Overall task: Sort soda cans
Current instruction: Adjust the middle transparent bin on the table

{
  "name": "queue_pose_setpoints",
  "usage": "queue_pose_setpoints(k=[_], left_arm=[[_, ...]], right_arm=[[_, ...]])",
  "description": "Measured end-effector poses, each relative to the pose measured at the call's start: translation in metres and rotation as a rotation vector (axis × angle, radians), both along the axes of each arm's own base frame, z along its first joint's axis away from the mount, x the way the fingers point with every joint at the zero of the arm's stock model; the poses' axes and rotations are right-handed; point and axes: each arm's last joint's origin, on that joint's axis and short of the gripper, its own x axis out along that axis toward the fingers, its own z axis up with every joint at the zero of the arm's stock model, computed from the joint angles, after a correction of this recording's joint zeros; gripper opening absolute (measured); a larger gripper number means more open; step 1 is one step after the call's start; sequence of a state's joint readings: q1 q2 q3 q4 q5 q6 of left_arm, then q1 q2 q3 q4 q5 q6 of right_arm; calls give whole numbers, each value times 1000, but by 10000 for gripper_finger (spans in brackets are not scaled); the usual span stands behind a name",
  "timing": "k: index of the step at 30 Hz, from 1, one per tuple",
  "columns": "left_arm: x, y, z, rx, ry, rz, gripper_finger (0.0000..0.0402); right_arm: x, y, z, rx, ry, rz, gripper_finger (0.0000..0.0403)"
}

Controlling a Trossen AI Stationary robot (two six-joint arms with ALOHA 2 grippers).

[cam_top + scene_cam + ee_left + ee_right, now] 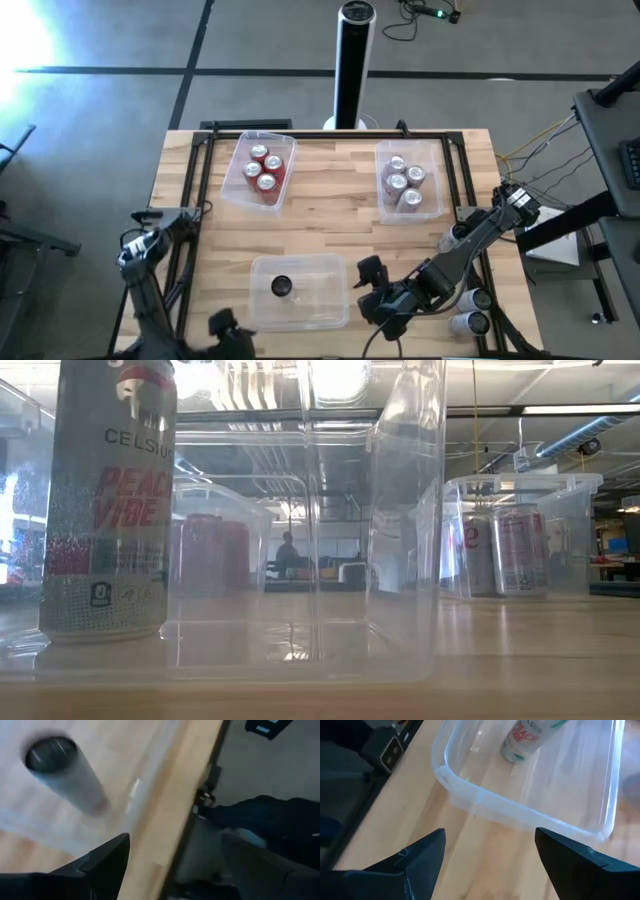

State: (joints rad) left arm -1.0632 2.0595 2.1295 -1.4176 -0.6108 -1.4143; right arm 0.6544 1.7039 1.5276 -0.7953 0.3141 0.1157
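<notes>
- Surface: a light wooden worktop with a dark frame along its edges, standing on a grey floor. A black-and-silver column stands behind its far edge.
- Room: the low view looks across the worktop into an open hall with ceiling lights and a distant person.
- Near tub: clear plastic, at the near edge. It holds one silver-grey can, upright, long axis vertical, top facing up.
- Far-left tub: four red cans, upright.
- Far-right tub: four silver cans, upright.
- Two more cans stand upright at the worktop's near right edge.
- Right gripper: just right of the near tub, jaws open and empty; its wrist view looks along the tub's rim.
- Left gripper: at the near-left corner, jaws open and empty.
- The low view and the right wrist view show the can's lettering, "CELSIUS PEACH VIBE"; only the high view shows all three tubs together.
</notes>
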Motion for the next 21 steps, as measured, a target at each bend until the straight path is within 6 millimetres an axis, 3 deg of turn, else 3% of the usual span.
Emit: queue_pose_setpoints(k=[6,12,16,21], left_arm=[[-25,-34,-35,-90,6,120,297],[-21,-54,-94,1,7,224,297],[-11,-54,-131,84,28,313,297],[-2,-46,-150,161,25,413,297]], right_arm=[[-3,0,1,82,31,-147,293],[-14,11,9,149,29,-192,280],[-29,19,7,133,78,-199,275],[-42,30,4,155,107,-222,277]])
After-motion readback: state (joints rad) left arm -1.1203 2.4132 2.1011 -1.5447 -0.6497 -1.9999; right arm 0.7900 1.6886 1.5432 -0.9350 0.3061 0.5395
